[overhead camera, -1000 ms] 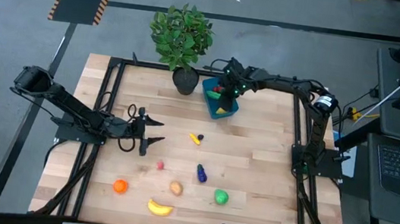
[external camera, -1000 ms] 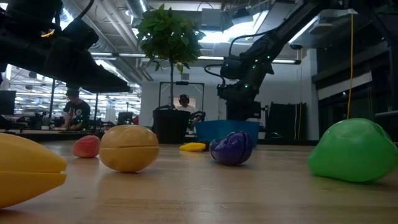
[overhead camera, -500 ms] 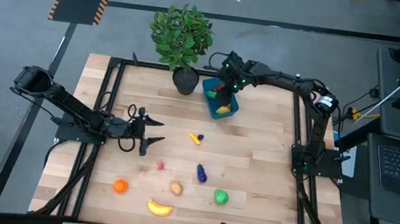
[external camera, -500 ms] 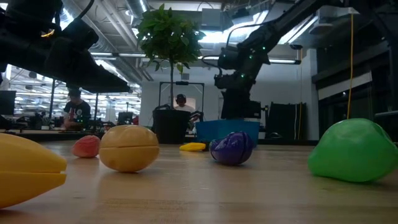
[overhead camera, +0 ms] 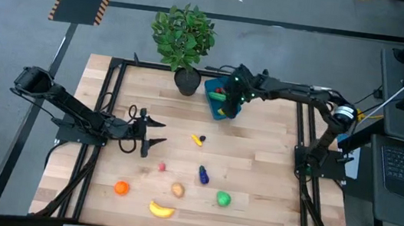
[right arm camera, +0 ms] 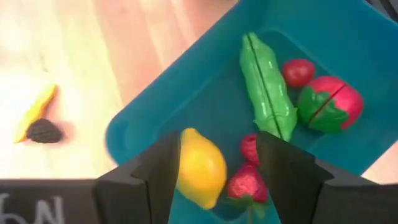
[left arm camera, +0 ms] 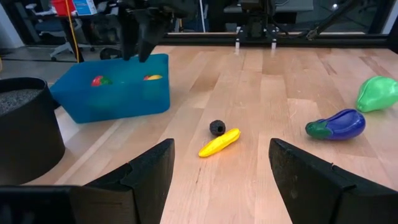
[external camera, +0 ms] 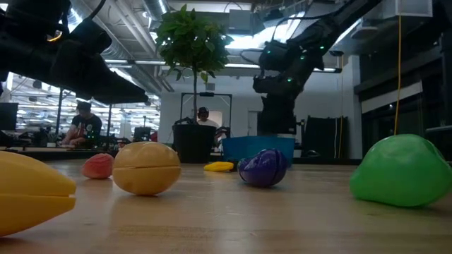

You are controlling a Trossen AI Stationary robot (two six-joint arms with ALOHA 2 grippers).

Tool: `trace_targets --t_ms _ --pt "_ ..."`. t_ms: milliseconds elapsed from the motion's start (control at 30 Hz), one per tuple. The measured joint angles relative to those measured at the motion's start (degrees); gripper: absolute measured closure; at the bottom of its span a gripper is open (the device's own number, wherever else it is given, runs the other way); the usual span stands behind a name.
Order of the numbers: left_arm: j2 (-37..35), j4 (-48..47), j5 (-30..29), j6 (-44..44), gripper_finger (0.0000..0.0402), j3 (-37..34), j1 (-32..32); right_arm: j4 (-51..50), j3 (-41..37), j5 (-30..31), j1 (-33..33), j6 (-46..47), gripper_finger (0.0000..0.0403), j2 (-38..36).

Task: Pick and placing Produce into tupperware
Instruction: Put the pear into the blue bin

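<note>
The right end effector [overhead camera: 228,101] hangs over the blue tupperware [overhead camera: 213,91] at the far side of the wooden surface [overhead camera: 258,158], just beside the potted plant [overhead camera: 184,37]. Its fingers are spread and pinch nothing – the right wrist view looks down between them into the container, where a lemon [right arm camera: 200,168], a green cucumber [right arm camera: 266,90], a red-and-green strawberry-like piece [right arm camera: 326,104] and several small red berries [right arm camera: 298,71] lie.

The left end effector [overhead camera: 154,136] waits near the left middle of the surface, fingers spread and empty.

The rest of the produce lies loose on the surface: a small yellow piece with a dark blackberry touching it [overhead camera: 198,139] near the middle, and closer to the near edge a pink-red berry [overhead camera: 162,167], a purple eggplant [overhead camera: 203,176], a tan potato [overhead camera: 178,190], a green apple [overhead camera: 223,199], an orange [overhead camera: 122,188] and a banana [overhead camera: 161,210] – all well apart from the tupperware.
</note>
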Motion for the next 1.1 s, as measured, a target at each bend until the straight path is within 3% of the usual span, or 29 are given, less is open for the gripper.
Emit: trace_targets --t_ms 333,733,900,1100 --pt "0.0 0.9 0.4 -0.4 0.0149 0.0 0.0 17.0 -20.1 -0.1 5.0 4.4 0.0190 -16.9" --pt "0.0 1.8 0.4 -0.6 0.0149 0.0 0.0 29.7 -40.5 -1.9 11.4 10.1 0.0190 -40.0" --pt "0.0 1.8 0.4 -0.6 0.0149 0.0 0.0 33.3 -45.5 -6.1 13.4 10.4 0.0190 -44.0" --pt "0.0 1.8 0.4 -0.6 0.0149 0.0 0.0 33.7 -46.4 -6.2 13.8 11.2 0.0190 -43.5"
